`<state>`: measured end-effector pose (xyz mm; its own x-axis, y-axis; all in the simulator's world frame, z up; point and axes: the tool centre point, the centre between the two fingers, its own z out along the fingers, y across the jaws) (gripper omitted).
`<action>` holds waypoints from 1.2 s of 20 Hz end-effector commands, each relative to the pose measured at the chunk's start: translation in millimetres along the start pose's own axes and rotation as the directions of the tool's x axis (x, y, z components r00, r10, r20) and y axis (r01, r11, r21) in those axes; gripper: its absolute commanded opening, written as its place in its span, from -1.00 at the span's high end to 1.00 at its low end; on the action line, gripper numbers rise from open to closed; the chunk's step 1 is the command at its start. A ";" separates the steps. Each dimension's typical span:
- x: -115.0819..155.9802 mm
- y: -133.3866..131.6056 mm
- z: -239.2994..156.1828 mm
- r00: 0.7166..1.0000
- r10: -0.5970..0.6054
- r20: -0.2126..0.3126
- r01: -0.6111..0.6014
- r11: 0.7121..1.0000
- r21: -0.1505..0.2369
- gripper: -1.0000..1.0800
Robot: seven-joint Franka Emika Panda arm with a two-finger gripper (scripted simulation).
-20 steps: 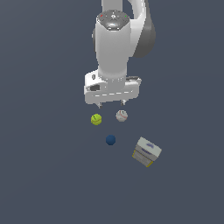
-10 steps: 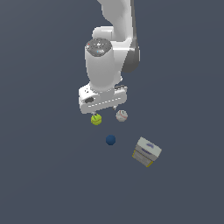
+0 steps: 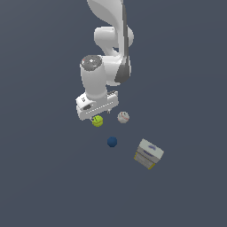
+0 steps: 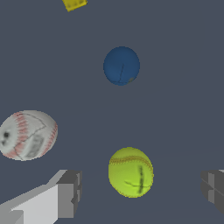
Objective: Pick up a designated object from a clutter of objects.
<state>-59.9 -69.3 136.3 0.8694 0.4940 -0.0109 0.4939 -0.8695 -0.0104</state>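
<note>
From the exterior view, the arm has swung toward that view's left and dropped in the last second, so the gripper [image 3: 98, 116] now sits right over the yellow-green tennis ball [image 3: 97, 120]. The white baseball [image 3: 123, 117] lies just beside it on that view's right, the dark blue ball [image 3: 112, 142] nearer the camera, and the grey-white box [image 3: 148, 154] well apart at the near right. That shift looks like the arm lining up on the right ball, not its neighbours.

In the wrist view, the tennis ball [image 4: 130, 172] lies between the two fingers [image 4: 69, 193], which stand wide apart, touching nothing. The baseball [image 4: 28, 134] sits off to one side and the blue ball [image 4: 121, 65] further out. I'd say only the last descent and the squeeze remain.
</note>
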 end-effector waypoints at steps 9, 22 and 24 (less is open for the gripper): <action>-34.4 6.2 37.3 0.993 -0.122 -0.008 0.122 0.993 -0.009 -0.92; -42.4 6.9 48.9 0.989 -0.146 -0.009 0.146 0.989 -0.011 -0.92; -42.5 6.7 54.2 0.989 -0.147 -0.009 0.147 0.989 -0.011 -0.92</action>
<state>-93.9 -96.1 86.2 0.7880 0.6157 -0.0001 0.6157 -0.7880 -0.0001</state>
